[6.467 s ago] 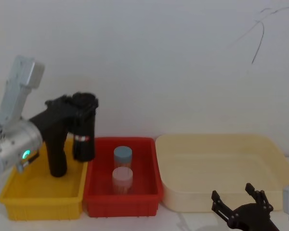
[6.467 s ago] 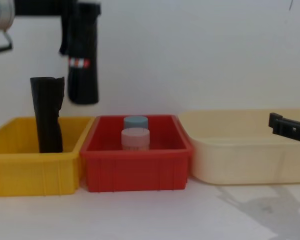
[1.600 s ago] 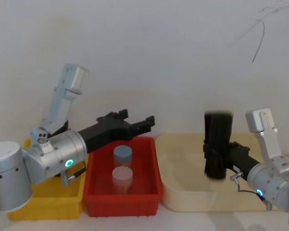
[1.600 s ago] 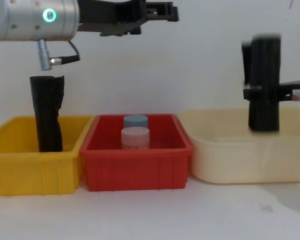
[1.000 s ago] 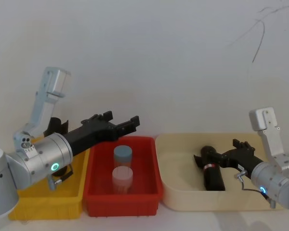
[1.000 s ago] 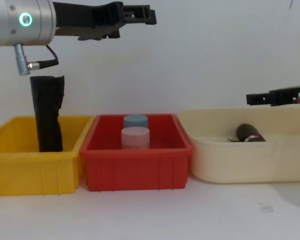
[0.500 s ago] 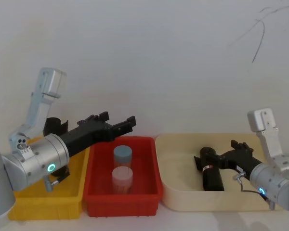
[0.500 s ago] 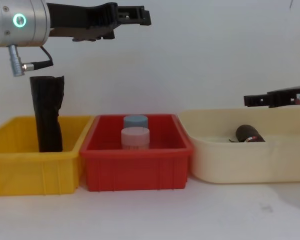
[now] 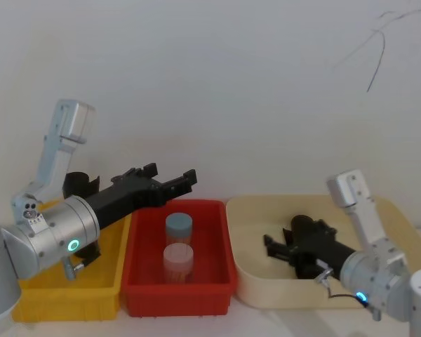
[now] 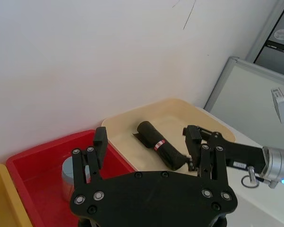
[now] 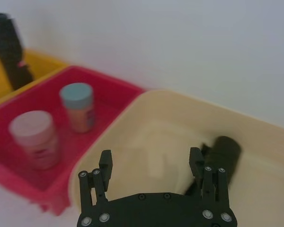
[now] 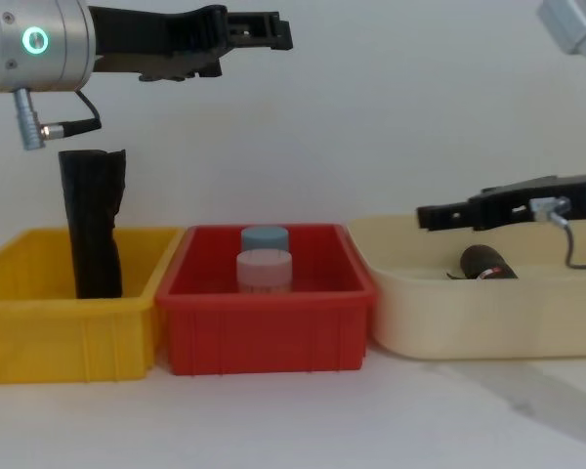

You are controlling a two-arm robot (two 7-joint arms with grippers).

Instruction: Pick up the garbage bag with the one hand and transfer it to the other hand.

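My right pincer [image 11: 150, 160], released, over the garbage bag [image 10: 160, 146] — I'd rise straight. Left pincer [image 9: 172, 174] released over the red bin [image 9: 175, 298].

Three containers stand in a row on the white worktop [image 12: 293, 420]: a yellow plastic bin [image 12: 68, 342] at the left, a red plastic bin [image 12: 269, 337] in the middle, and a cream plastic tub [image 12: 469, 322] at the right, each just beside the next

A black plastic roll [image 12: 93, 225] stands upright in the yellow bin

In the red bin, a blue-capped jar [image 12: 265, 238] stands directly behind a pink-capped jar [image 12: 264, 271]

The black crinkly garbage bag roll with a red-and-white band [image 12: 486, 263] lies on its side in the tub

The left tool [image 12: 264, 29] hangs high over the red bin; the right tool [image 12: 430, 214] reaches over the tub, just above the bag
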